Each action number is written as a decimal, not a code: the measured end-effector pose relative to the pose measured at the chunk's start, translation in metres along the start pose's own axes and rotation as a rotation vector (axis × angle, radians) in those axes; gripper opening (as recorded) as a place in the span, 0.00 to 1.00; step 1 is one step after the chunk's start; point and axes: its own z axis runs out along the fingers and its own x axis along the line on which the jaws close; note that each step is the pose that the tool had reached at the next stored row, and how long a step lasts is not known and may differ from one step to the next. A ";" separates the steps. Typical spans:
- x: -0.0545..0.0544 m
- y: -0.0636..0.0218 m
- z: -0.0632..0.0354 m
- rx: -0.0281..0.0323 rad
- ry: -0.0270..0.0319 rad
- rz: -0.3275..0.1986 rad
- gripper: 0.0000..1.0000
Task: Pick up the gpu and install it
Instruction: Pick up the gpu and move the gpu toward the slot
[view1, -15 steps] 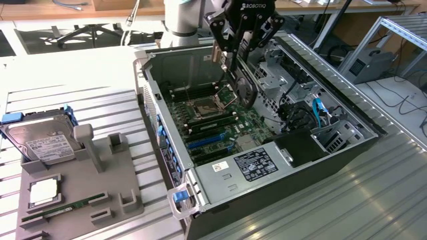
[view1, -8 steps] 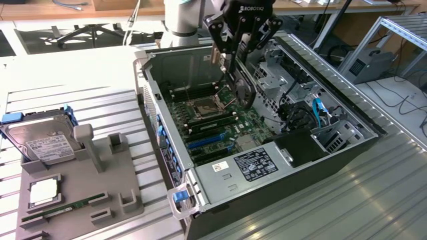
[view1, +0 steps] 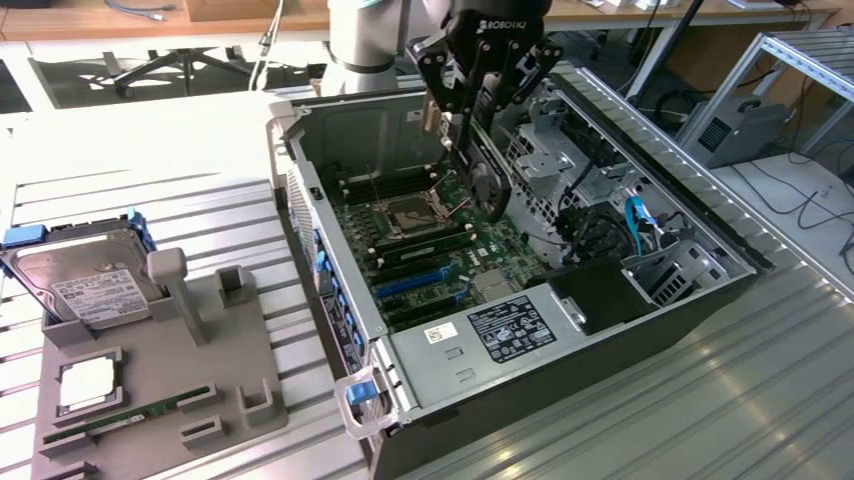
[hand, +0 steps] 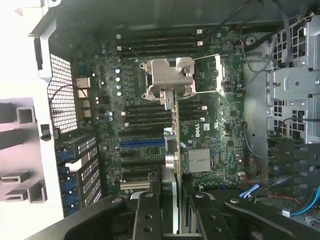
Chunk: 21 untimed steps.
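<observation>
One gripper (view1: 470, 122), black, two fingers clenched on one gpu (view1: 485, 188). The gpu is a thin dark flat card with a round fan shape on its face. It hangs below the fingers inside the open computer case (view1: 694, 262), over the motherboard (view1: 441, 250) and just beside the CPU socket (view1: 404, 215). In the exterior view its long axis runs steeply down toward the board, slightly tilted. I cannot tell if the lower end touches.

In the wrist view the gpu (hand: 174, 131) is seen edge-on as a narrow strip. It runs from between the gripper (hand: 173, 212) fingers toward the shiny metal socket lid (hand: 170, 77).

There is one case, black and grey metal, lying on its side on the ribbed metal worktop (view1: 747, 400).

One grey plastic fixture (view1: 200, 385) sits near the worktop edge at the exterior view's left. It holds one silver hard drive (view1: 83, 280) with a white label, one green RAM stick (view1: 127, 415) and one square chip (view1: 86, 382).
</observation>
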 end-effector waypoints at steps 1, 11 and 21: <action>-0.001 0.0009 0.0008 0.0012 -0.0001 0.000 0.27; -0.013 0.0073 0.0101 0.0112 -0.0008 0.000 0.27; -0.025 0.0113 0.0185 0.0165 -0.0013 0.000 0.27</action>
